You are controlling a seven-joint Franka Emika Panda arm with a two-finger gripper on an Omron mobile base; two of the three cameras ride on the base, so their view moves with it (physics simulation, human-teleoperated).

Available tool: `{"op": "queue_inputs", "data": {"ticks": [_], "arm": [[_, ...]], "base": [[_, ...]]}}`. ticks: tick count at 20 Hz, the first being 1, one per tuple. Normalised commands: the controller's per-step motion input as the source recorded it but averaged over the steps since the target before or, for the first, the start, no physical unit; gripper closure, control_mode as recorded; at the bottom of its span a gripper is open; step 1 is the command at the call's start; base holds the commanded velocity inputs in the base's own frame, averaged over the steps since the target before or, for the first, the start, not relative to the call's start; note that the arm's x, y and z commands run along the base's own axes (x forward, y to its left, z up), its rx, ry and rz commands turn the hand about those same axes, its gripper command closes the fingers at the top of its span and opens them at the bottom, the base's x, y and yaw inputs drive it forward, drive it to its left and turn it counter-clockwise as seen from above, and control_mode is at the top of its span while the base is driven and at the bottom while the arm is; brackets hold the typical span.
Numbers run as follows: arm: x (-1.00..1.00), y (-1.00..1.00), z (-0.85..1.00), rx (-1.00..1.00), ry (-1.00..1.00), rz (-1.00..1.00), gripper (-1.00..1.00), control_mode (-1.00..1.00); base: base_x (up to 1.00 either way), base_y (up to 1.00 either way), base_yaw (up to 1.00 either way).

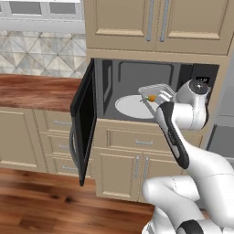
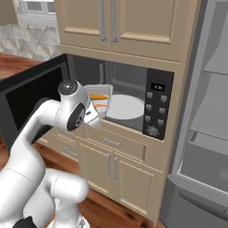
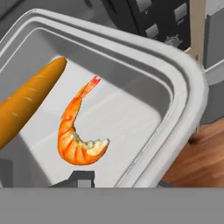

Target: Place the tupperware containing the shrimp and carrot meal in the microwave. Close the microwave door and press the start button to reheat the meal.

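nearest the hand camera: the tupperware point(image 3: 175, 83), its raised rim curving across the hand view, floor pale grey. inside lie a curled orange shrimp point(image 3: 78, 140) near the middle and a carrot point(image 3: 28, 103) along the far-left wall, the two apart, neither touching the right rim. one dark finger tip point(image 3: 81, 178) pokes up at the near wall of the container; the pincer point(image 3: 87, 181) looks clamped on that near rim, holding the tupperware up.

in the left base view the tupperware point(image 1: 156, 93) hangs tilted at the cavity mouth, over the right edge of the white turntable plate point(image 1: 132, 106), not resting on it. in the right base view it point(image 2: 99, 100) sits just ahead of the wrist, at the left side of the opening, with open room above it to the cavity ceiling and the plate point(image 2: 124, 107) bare to its right.

the microwave point(image 2: 129, 75) cavity is grey and open. the microwave door point(image 1: 84, 128) is swung wide to the left, its edge standing out well clear of the cabinet front, its bar handle on the outer side. the button panel point(image 2: 156, 109) lies right of the opening, beside the fridge point(image 2: 205, 133). upper cabinets point(image 1: 155, 23) sit just above the cavity, drawers point(image 1: 144, 141) just below.
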Motion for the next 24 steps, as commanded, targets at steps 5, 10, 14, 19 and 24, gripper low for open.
{"op": "queue_inputs", "data": {"ticks": [5,10,14,19,24], "arm": [[0.23,0.00,-0.13,-0.12,-0.03,0.00,1.00,-1.00],[0.40,0.00,-0.13,-0.08,0.00,0.00,1.00,-1.00],[0.52,-0.01,-0.07,0.00,0.04,0.00,1.00,-1.00],[0.49,-0.01,0.00,0.00,0.00,0.00,1.00,-1.00],[0.46,0.00,-0.02,0.00,0.00,0.00,1.00,-1.00]], "base": [[0.00,0.00,0.00],[0.00,0.00,0.00],[0.00,0.00,0.00],[0.00,0.00,0.00],[0.00,0.00,0.00]]}}
